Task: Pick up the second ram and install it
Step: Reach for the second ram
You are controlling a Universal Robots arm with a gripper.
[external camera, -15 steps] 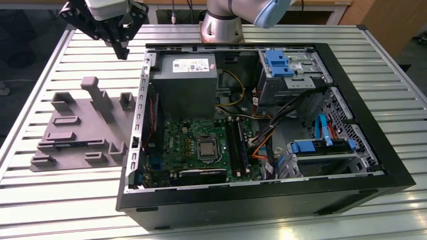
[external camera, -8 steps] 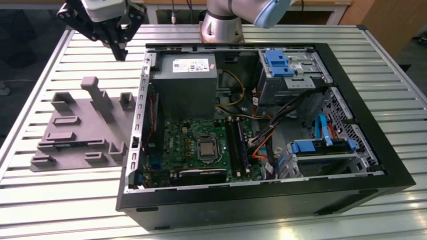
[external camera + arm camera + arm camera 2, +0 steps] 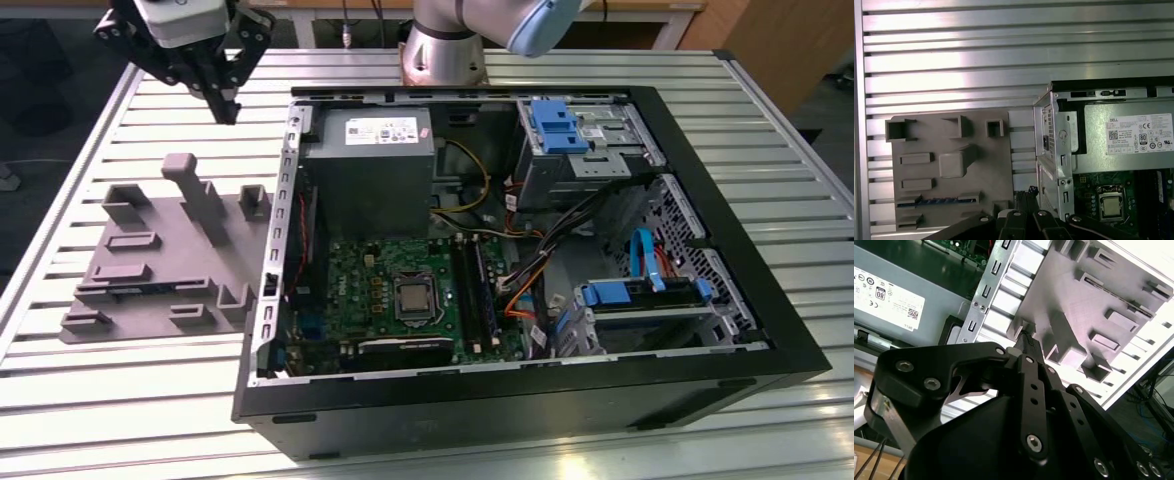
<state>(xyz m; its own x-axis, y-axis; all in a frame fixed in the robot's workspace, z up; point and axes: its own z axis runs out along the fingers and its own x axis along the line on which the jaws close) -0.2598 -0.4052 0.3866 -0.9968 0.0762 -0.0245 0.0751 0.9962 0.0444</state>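
— What do we see on the ribbed metal table [image 3: 134, 400]?
— We see a grey slotted holder [image 3: 147, 270] lying flat, and just beside it the open black computer case [image 3: 534, 410].

A white sticker [image 3: 1140, 134] with small black print and marks sits on the grey power box [image 3: 1119, 162].

Open air surrounds the gripper [image 3: 227, 112] above the slatted table [image 3: 140, 115]. A tall post [image 3: 203, 205] juts from the gray fixture [image 3: 147, 278], with the case wall [image 3: 280, 240] just beside.
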